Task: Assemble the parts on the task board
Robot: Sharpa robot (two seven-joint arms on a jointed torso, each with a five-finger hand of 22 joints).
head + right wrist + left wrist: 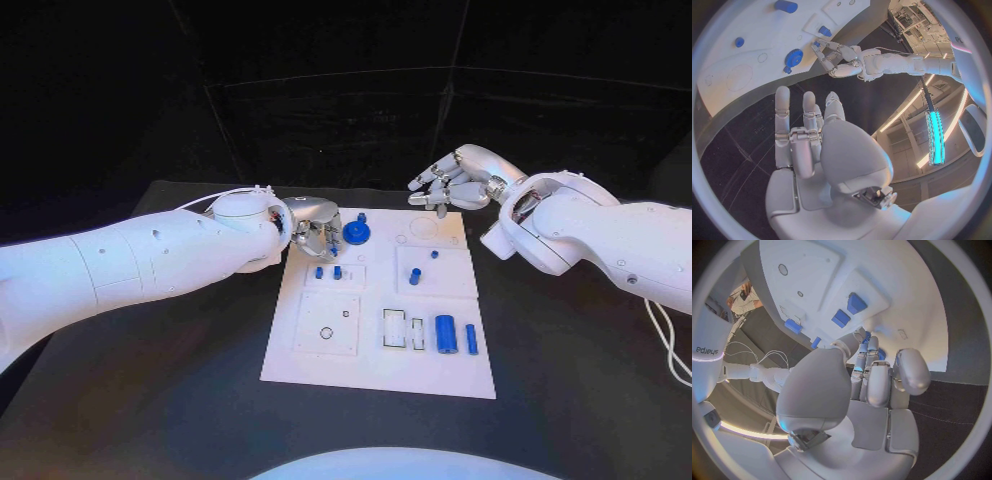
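The white task board (378, 360) lies in the middle of the black table. A blue round part with a knob (356, 235) (793, 57) stands near its far left corner. My left hand (310, 232) (873, 375) (839, 60) is right beside that part with its fingers curled in together. Blue shows between its fingertips (869, 335), and I cannot tell whether they grip anything. My right hand (451, 186) (807, 135) hovers over the far right corner with fingers apart, holding nothing.
Two small blue pegs (329, 272) stand in a raised plate on the board's left side, and two more (414, 277) stand towards the right. Two blue cylinders (446, 334) lie near the front right beside a rectangular slot (394, 328). The bare black table (144, 400) surrounds the board.
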